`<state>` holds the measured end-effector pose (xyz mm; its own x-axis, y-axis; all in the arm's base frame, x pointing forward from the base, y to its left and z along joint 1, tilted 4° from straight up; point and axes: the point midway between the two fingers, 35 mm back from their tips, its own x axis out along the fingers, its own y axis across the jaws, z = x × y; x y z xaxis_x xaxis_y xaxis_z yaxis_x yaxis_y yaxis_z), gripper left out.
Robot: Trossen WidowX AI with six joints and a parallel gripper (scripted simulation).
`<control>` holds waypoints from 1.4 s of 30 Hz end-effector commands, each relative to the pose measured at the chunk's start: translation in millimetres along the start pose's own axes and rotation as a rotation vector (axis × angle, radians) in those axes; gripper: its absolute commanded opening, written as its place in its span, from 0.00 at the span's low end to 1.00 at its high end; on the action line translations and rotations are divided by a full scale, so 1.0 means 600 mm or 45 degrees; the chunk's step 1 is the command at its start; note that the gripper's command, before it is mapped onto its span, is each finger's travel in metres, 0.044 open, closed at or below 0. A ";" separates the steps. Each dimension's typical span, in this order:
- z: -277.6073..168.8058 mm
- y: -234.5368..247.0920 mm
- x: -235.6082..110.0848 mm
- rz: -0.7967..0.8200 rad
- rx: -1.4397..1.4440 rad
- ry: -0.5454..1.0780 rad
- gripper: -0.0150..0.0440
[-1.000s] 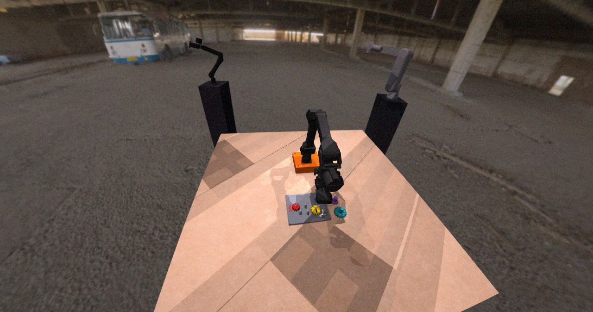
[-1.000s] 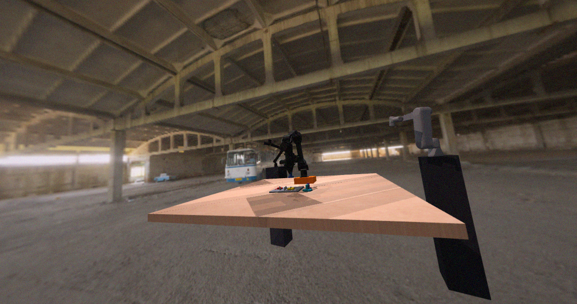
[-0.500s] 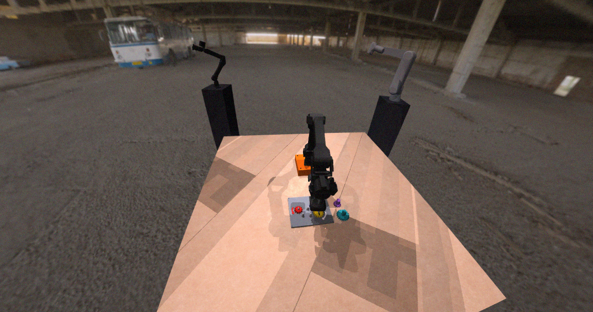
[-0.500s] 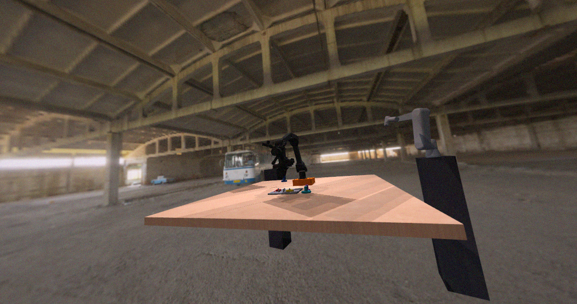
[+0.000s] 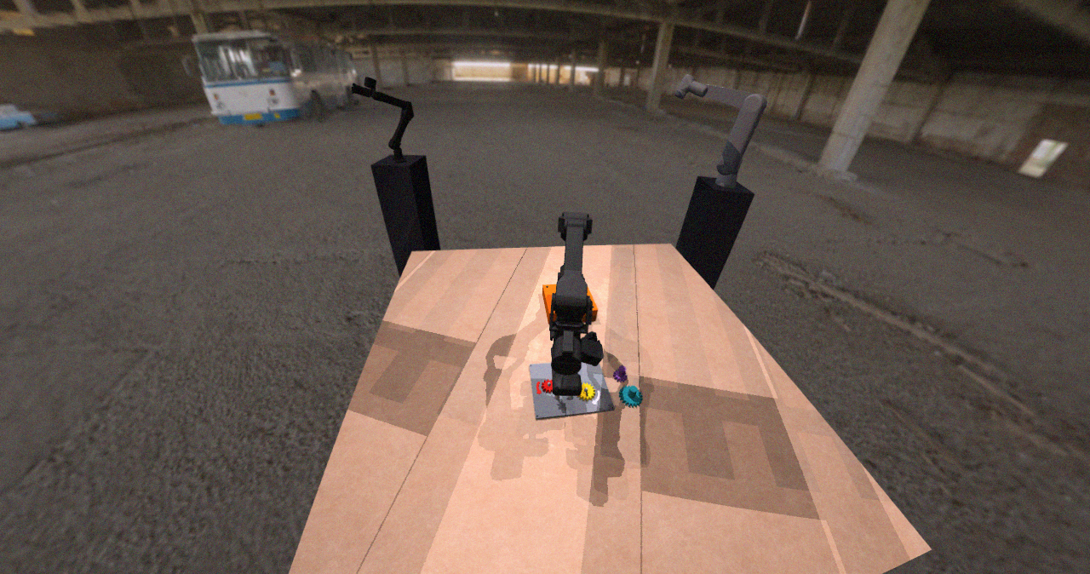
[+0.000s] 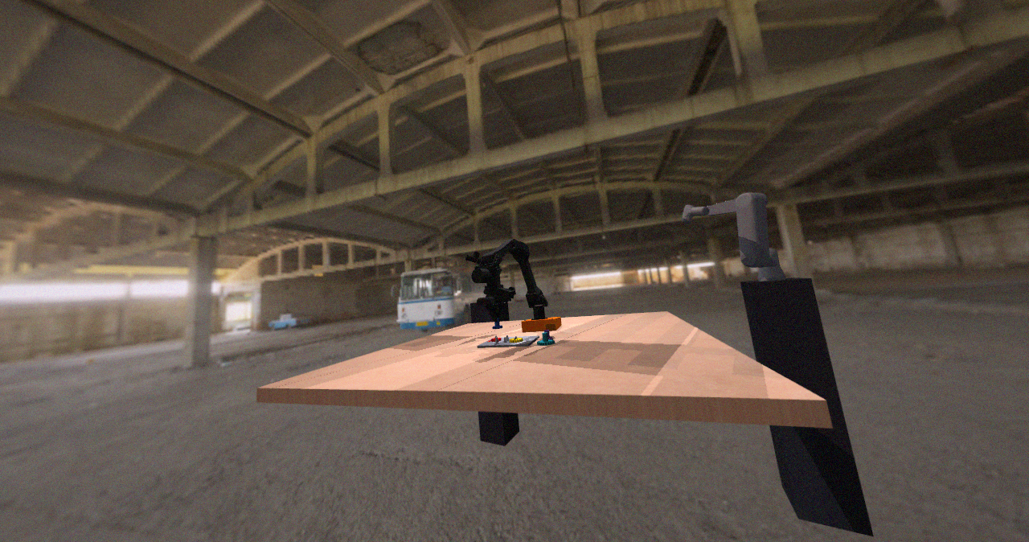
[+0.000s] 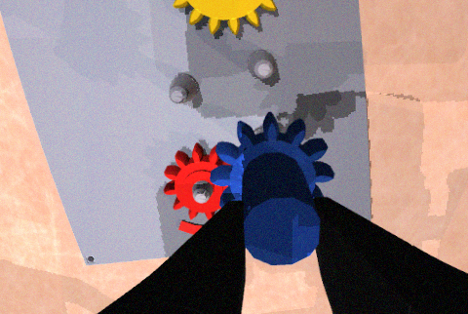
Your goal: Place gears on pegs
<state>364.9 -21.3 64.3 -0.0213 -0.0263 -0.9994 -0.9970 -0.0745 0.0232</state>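
1. Our claw [image 5: 566, 384] [image 6: 496, 318] [image 7: 277, 213] is clamped on the knob of the blue gear [image 6: 496, 326] [image 7: 278, 182], which hangs above the grey board [image 5: 548, 409] [image 6: 485, 343] [image 7: 97, 134]. From the top, our claw hides it.
2. Leftmost on the board, seen from the top, sits the red gear [image 5: 547, 386] [image 6: 494, 340] [image 7: 187, 177]. The blue gear overlaps it in the wrist view; if we lower with teeth on teeth, ours could ride up and tilt.
3. Between red and yellow, the wrist view shows two bare pegs, one nearer [image 7: 178, 94], one farther [image 7: 263, 67]. Something pale, perhaps another peg, is mostly hidden behind the blue gear, so an off-centre descent could jam on its tip. One idler alone would turn yellow the wrong way; we likely need two.
4. Next comes the yellow gear [image 5: 587, 392] [image 6: 514, 339] [image 7: 224, 9], which a wide gear could foul.
5. Off the board, to the right, stand the purple gear [image 5: 619, 374] and the larger teal gear [image 5: 630, 396] [image 6: 545, 340]. A careless sweep could knock them.
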 end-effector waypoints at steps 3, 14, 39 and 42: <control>-0.010 -0.001 0.007 0.010 -0.012 0.003 0.25; -0.012 -0.001 0.000 0.010 -0.012 0.003 0.25; -0.012 -0.001 0.034 0.011 -0.296 0.002 0.25; -0.013 -0.001 0.040 0.011 -0.274 0.003 0.25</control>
<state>366.9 -28.3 49.2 -0.0182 -0.0259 -0.9995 -0.9599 -0.2793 0.0247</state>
